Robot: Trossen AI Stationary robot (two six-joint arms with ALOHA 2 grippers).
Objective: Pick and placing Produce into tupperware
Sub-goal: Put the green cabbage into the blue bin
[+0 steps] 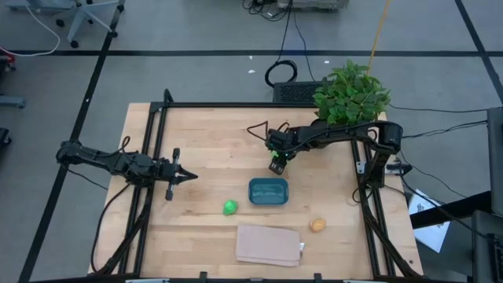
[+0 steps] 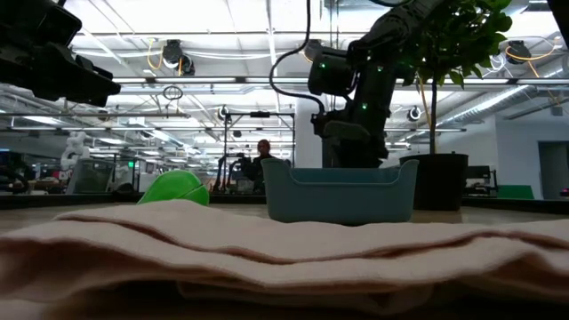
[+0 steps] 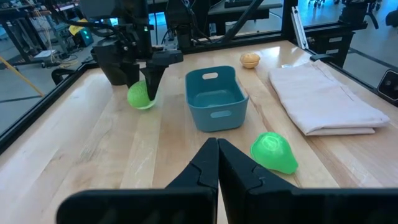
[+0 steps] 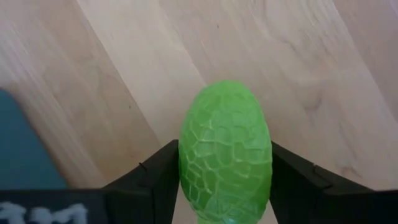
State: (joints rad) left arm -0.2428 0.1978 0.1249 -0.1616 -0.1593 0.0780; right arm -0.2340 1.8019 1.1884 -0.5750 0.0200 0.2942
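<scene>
The pale yellow-green fruit (image 4: 225,155), egg-shaped with a crackled skin, sits between the fingers of my right gripper (image 1: 277,163), just beyond the far edge of the teal tupperware (image 1: 268,191). The tupperware holds nothing. The bright green fruit (image 1: 229,207) lies on the table to the tupperware's near left. The orange fruit (image 1: 317,226) lies to its near right. My left gripper (image 1: 185,174) is shut, holds nothing, and waits left of centre, pointing toward the tupperware (image 3: 216,96). My right gripper pinches the pale yellow-green fruit across its middle (image 4: 186,163), one finger (image 4: 155,180) on each side. The fingers come from above, pointing down (image 3: 149,74). The fruit (image 3: 140,96) is low over the wood; I cannot tell whether it touches the table.
A folded beige cloth (image 1: 269,244) lies near the table's near edge, in front of the tupperware. A leafy potted plant (image 1: 351,93) stands at the far right corner beside the right arm. Black frame rails (image 1: 149,157) run along the left and right sides.
</scene>
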